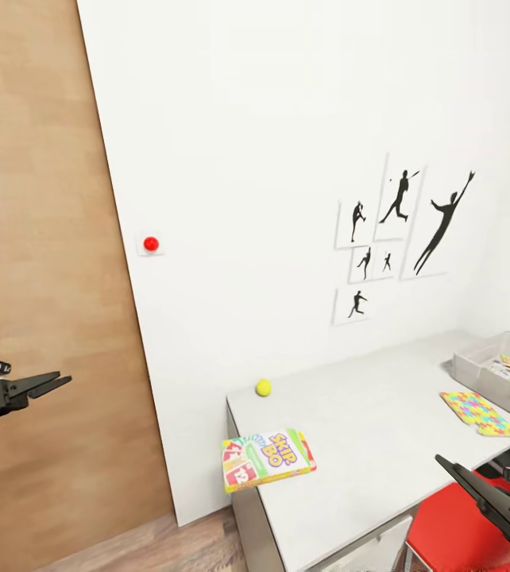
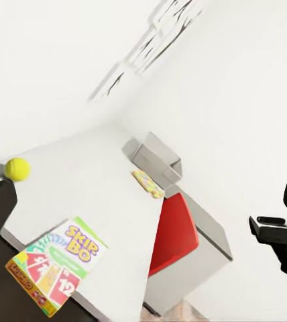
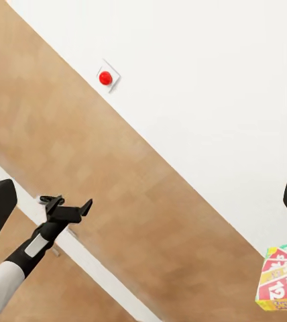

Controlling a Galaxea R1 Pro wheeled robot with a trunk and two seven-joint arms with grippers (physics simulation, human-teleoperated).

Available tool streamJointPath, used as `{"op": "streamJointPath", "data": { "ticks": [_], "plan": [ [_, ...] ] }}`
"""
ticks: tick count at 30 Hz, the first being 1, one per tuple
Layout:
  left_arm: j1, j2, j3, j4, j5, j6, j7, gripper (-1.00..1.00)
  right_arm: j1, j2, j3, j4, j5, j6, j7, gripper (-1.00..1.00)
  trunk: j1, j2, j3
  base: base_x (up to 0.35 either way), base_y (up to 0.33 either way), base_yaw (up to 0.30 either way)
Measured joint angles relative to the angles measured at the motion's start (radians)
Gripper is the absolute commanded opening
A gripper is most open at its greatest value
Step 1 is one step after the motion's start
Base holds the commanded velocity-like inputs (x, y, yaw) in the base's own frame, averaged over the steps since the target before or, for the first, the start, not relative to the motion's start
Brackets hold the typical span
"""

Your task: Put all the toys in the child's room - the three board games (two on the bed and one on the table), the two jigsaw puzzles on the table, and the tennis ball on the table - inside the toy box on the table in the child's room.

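Both tools hang released, left tool (image 1: 63, 380) at nine o'clock, right tool (image 1: 442, 461) at five. The SKIP-BO box (image 1: 268, 458) overhangs the worktop (image 1: 366, 445) corner; the ball (image 1: 264, 387) sits behind it.

The head view looks forward and down at the white wall and the table (image 1: 382, 445) from its door end. The left wrist view looks along the tabletop toward the toy box (image 2: 158, 159). The right wrist view faces the door (image 3: 117, 194). All three catch the SKIP-BO box (image 1: 268, 459).
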Motion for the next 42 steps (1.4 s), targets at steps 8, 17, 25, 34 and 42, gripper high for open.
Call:
{"op": "streamJointPath", "data": {
  "ticks": [8,17,25,34,42],
  "plan": [
    [0.000,-0.011,-0.054,0.000,0.000,0.005,0.000,1.00,0.000,-0.003,-0.001,0.007,-0.001,0.000,-0.001,1.00,0.000,0.000,0.010,0.000,0.032,-0.216],
    [0.000,-0.067,-0.081,0.001,-0.004,0.017,0.000,1.00,0.000,-0.004,-0.012,0.014,-0.002,0.001,-0.003,1.00,0.000,0.000,0.020,0.000,0.185,-0.194],
    [0.000,-0.085,-0.135,0.004,-0.010,0.019,0.000,1.00,0.000,-0.006,-0.015,0.016,-0.001,0.003,-0.007,1.00,0.000,0.000,0.023,0.000,0.050,-0.044],
    [0.000,-0.093,-0.165,0.011,-0.008,0.020,0.000,1.00,0.000,-0.009,-0.015,0.016,-0.003,0.007,-0.009,1.00,0.000,0.000,0.021,-0.026,0.104,-0.134],
    [0.000,-0.115,-0.170,0.013,-0.008,0.026,0.023,1.00,0.000,-0.010,-0.015,0.017,-0.004,0.010,-0.010,1.00,0.000,0.000,0.015,-0.061,0.047,-0.229]
  ]
}}
